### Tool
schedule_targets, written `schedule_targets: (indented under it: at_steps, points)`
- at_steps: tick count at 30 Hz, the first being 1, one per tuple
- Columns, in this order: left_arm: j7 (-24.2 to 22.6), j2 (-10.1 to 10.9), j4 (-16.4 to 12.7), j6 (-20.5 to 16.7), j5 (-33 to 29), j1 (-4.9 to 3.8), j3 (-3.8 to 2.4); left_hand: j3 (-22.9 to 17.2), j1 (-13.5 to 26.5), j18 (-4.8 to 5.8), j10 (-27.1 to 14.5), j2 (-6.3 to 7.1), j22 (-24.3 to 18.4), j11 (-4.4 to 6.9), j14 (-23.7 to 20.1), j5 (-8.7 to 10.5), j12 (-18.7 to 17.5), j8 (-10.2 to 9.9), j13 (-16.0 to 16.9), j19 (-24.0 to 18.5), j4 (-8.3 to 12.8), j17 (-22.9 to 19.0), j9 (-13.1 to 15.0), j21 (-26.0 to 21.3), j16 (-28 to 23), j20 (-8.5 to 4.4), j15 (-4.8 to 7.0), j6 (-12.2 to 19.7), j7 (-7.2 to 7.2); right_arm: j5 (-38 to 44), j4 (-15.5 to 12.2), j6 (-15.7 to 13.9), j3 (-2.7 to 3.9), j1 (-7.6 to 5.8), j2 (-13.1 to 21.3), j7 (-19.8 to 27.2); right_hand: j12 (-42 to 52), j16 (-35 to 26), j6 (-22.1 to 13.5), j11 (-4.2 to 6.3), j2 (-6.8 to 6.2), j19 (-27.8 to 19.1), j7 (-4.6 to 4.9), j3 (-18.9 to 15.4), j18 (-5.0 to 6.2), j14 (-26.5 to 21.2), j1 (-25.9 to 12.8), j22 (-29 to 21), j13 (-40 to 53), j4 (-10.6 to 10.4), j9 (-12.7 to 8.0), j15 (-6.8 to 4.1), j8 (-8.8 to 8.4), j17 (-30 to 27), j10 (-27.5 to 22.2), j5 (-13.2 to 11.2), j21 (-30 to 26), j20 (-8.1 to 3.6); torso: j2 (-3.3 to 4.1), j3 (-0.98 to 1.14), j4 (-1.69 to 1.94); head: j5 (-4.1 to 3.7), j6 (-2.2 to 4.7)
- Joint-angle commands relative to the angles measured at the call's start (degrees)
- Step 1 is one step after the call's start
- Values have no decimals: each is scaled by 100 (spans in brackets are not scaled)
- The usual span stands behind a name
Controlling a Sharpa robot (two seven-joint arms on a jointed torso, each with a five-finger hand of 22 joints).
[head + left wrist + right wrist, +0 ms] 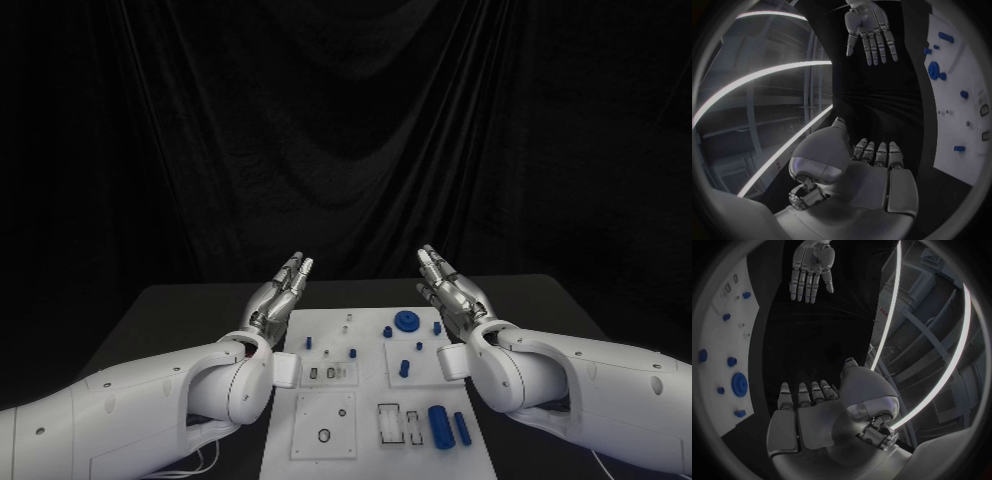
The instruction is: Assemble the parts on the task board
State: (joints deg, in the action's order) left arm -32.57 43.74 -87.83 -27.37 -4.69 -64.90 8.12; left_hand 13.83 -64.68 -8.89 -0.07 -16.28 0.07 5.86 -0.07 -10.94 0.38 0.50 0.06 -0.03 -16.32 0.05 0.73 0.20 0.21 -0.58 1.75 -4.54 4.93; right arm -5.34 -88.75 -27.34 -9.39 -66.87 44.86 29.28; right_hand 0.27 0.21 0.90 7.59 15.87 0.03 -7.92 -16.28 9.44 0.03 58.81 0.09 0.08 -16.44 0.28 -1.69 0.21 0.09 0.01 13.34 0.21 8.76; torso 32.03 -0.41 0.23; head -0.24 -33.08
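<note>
Two long blue cylinder parts [449,424] lie near on the white task board [374,400], flanked by empty, flat-fingered left hand [283,290] and right hand [450,287].

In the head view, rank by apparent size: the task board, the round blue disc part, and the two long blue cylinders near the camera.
1. Task board, largest by far.
2. The two long blue cylinders and; one is much thicker than the other, and nearness to the camera may inflate them.
3. Round blue disc part, though it lies farther off.

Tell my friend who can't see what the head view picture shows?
Two white robot arms hold their silver hands, left hand and right hand, open above either side of a white task board. Small blue parts sit on it.
</note>
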Motion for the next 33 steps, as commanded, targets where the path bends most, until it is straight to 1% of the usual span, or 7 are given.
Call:
schedule_targets:
  at_steps: [1, 13, 14, 21, 25, 29, 33]
  points:
    - [-559, -33, 39, 1361, -448, -108, 102, 37, -167, -125, 7, -28, -7, 26, 7, -23, -38, 28, -6, 3, -44, -5, 7, -20, -21, 170, 455, -1, 49, -474, 30, 1377, -132, -139, 14, -180, -27, -21, 60, -53, 11, -3, 11, -42, 67, -3, 116, -9, -8, -19, 10, 98, 18, -9, -1, 28, -21, 68, 2, -1, 1, 2, -1]
    - [-858, -77, 116, 2346, -744, -297, 399, 72, -230, -154, 7, -9, -7, 5, 7, 1, -38, 36, -6, 3, -39, -5, 15, -20, -21, 194, 403, -45, 56, -792, 77, 2350, -476, -398, 24, -266, -27, -21, 142, -300, -43, -3, 140, -77, 78, -3, 314, -9, -8, -5, 26, 613, 35, -9, -1, 16, -21, 401, 2, -1, 1, 2, -1]
    - [-1175, 51, 472, 2494, -11, -290, 402, 72, -230, -154, 7, -9, -7, 5, 7, 1, -38, 36, -6, 3, -39, -5, 15, -20, -21, 194, 403, -45, 56, -348, 149, 2624, -477, -441, 276, -278, -27, -21, 142, -339, -45, -3, 144, -72, 80, -3, 341, -9, -8, 0, 26, 663, 34, -9, -1, 28, -21, 427, 35, 4, -13, 20, -224]
    - [-1272, 81, 538, 2477, 373, -289, 402, 73, -425, -143, 7, -11, -7, -130, 7, -134, -38, 54, -6, 3, -36, -5, 30, -20, -21, 282, 319, -162, 230, -47, 71, 2692, -477, -451, 476, -275, -27, -21, 189, -787, -100, 274, 215, 7, 105, -3, 687, 137, -8, 111, 37, 1095, 44, -9, -1, 276, 198, 702, 88, -6, 3, -9, -329]
    - [-1346, 141, 580, 2391, 694, -289, 402, 68, -630, -136, 7, -15, -7, -251, 7, -400, -38, 53, -6, 3, -37, -5, 33, -20, -21, 457, 100, -214, 383, 39, 50, 2713, -477, -470, 568, -299, -27, -9, 204, -843, -116, 478, 217, 36, 103, 5, 792, 202, -8, 190, 41, 1176, 48, 0, -1, 369, 326, 765, 119, -13, 21, -33, -451]
    - [-1436, 289, 545, 2259, 1008, -289, 402, 69, -843, -135, 7, 13, -7, -338, 7, -624, -38, 58, -6, 3, -34, -5, 37, -20, -21, 585, -18, -259, 373, 295, 36, 2578, -477, -528, 643, -211, 81, 320, 447, -1215, -158, 1525, 466, 151, -4, 501, 1230, 434, 45, 540, 85, 1365, 103, 183, 41, 754, 854, 803, 131, -32, 89, -99, -613]
    - [-1507, 480, 529, 2154, 1365, -289, 402, 56, -1125, -139, 7, 48, -7, -451, 7, -898, -38, 62, -6, 3, -33, -5, 42, -20, -21, 695, -89, -298, 286, 895, 51, 2357, -477, -623, 700, -123, 352, 404, 617, -1327, -182, 2259, 589, 209, -65, 937, 1696, 424, 92, 768, 101, 1413, 112, 198, 108, 941, 1014, 800, 186, -42, 122, -141, -707]
